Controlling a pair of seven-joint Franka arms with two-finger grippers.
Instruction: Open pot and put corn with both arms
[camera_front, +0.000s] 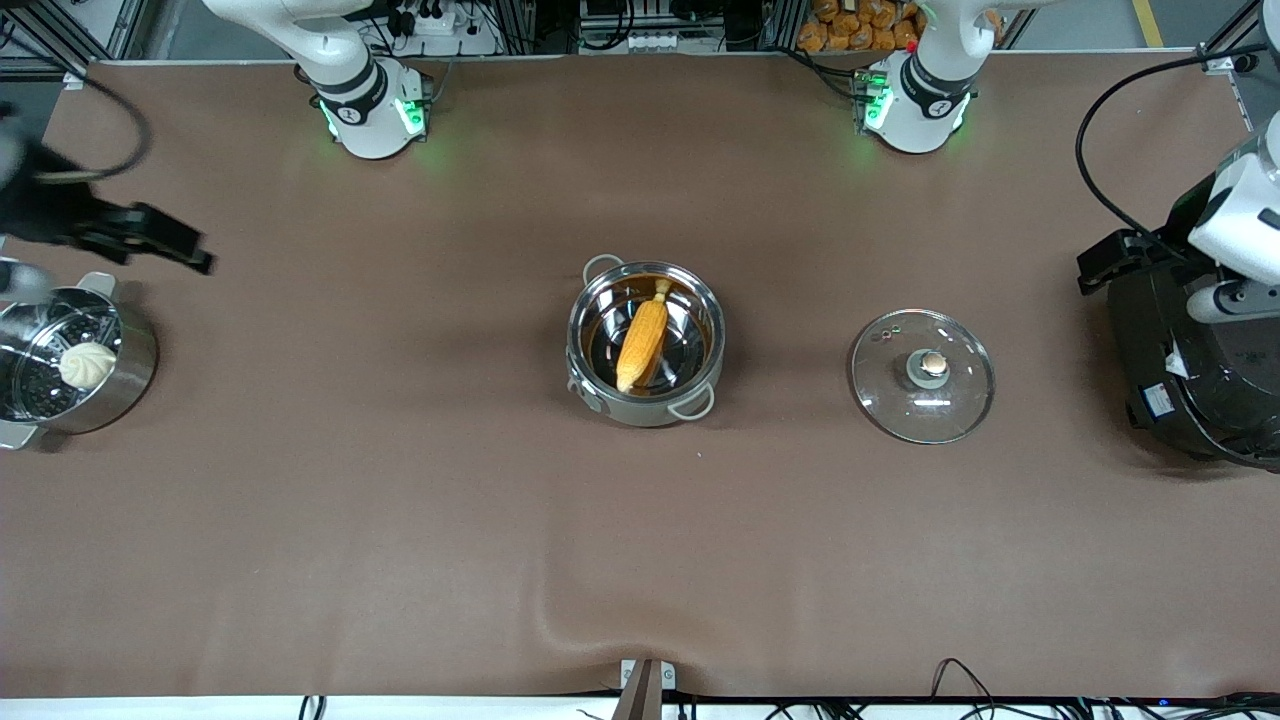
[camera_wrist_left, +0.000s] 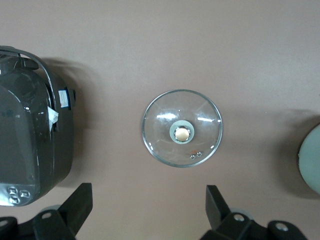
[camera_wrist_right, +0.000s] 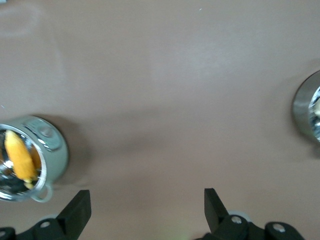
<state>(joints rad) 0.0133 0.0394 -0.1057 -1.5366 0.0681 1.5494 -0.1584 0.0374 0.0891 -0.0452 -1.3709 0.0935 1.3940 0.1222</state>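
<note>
The shiny steel pot (camera_front: 645, 400) stands open at the table's middle. The yellow corn (camera_front: 643, 343) lies inside it, stub end toward the arms' bases. The glass lid (camera_front: 922, 375) with its copper knob lies flat on the table, beside the pot toward the left arm's end. My left gripper (camera_front: 1105, 268) is open and empty, up over the rice cooker's edge; its view shows the lid (camera_wrist_left: 182, 128) and its open fingers (camera_wrist_left: 80, 205). My right gripper (camera_front: 165, 243) is open and empty, up over the table by the steamer pot; its view shows the pot (camera_wrist_right: 50, 150) and corn (camera_wrist_right: 20, 157).
A steel steamer pot (camera_front: 130, 370) with a white bun (camera_front: 88, 364) stands at the right arm's end, also in the right wrist view (camera_wrist_right: 305, 107). A large black rice cooker (camera_front: 1190, 380) stands at the left arm's end, also in the left wrist view (camera_wrist_left: 30, 145).
</note>
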